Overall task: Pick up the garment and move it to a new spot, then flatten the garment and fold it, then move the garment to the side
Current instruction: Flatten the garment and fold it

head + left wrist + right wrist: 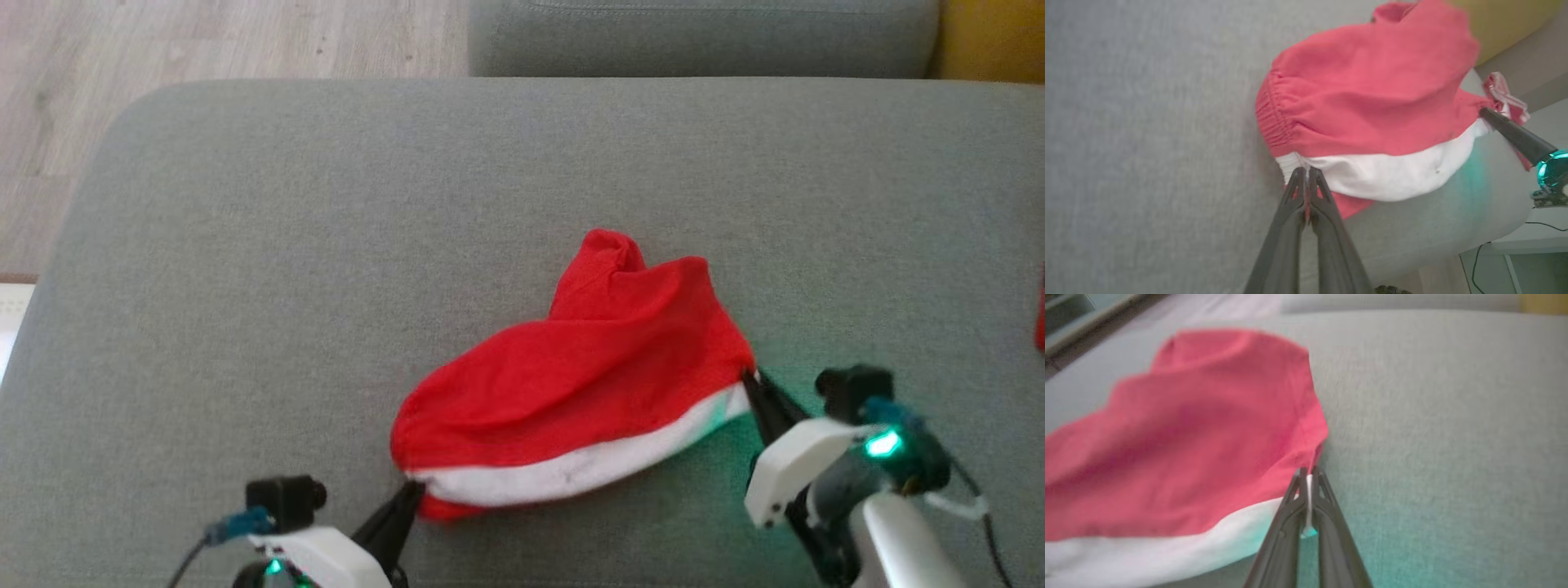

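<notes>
Here, a red and white garment lies on a grey sofa cushion.
The left gripper pinches its left end; the right gripper pinches its right corner, both clamped tight.

You have the red-and-white cloth garment lying on the broad grey fabric seat cushion, toward its near edge and a little right of the middle. Your left gripper sits at the garment's near left end, its fingers pressed together on the hem. Your right gripper nips the right end, farther back, so the garment lies between the two. Behind the seat cushion is a second grey fabric cushion, with pale wooden floor to its left and a yellow surface to its right. A small red item lies at the seat cushion's right edge, well apart from the garment.
</notes>
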Controlling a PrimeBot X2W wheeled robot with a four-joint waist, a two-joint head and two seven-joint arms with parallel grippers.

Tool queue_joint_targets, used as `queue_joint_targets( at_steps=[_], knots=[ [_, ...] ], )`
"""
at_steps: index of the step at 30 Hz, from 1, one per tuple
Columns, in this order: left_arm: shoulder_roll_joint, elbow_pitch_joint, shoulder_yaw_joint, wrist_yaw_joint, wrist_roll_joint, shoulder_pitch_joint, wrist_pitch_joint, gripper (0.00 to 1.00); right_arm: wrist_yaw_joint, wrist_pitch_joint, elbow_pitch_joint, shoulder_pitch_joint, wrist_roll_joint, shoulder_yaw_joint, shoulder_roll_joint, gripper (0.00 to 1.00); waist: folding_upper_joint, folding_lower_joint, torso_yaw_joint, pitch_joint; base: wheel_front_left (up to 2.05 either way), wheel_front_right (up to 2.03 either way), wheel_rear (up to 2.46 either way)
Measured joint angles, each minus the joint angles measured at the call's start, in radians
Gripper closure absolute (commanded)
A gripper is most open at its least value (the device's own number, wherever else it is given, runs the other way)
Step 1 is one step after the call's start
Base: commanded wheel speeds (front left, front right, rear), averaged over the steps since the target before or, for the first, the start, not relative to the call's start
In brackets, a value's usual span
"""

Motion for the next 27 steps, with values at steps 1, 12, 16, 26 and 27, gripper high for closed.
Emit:
queue_joint_targets(
  at_steps=[1,12,16,26,27],
  knots=[
    [0.006,-0.035,0.002,0.0,-0.013,0.0,0.002,1.0,0.0,0.011,-0.038,0.001,0.019,-0.007,0.0,1.0,0.0,0.0,-0.003,-0.003,0.0,0.0,0.0],
    [0.075,-0.605,0.069,0.002,-0.154,-0.013,0.11,1.0,0.0,0.213,-0.659,0.079,0.335,-0.162,0.0,1.0,0.0,0.0,-0.043,-0.044,0.0,0.0,0.0],
    [0.096,-0.771,0.084,0.021,-0.189,-0.103,0.193,1.0,0.0,0.277,-0.84,0.049,0.463,-0.228,0.001,1.0,0.0,0.0,-0.063,-0.046,0.0,0.0,0.0],
    [0.131,-0.752,0.08,0.055,-0.228,-0.558,0.412,1.0,0.0,0.435,-0.717,-0.418,0.445,-0.386,0.0,1.0,0.0,0.0,-0.093,0.07,0.0,0.0,0.0],
    [0.13,-0.711,0.076,0.056,-0.218,-0.608,0.421,1.0,0.0,0.446,-0.677,-0.47,0.421,-0.385,0.0,1.0,0.0,0.0,-0.093,0.091,0.0,0.0,0.0]
  ],
)
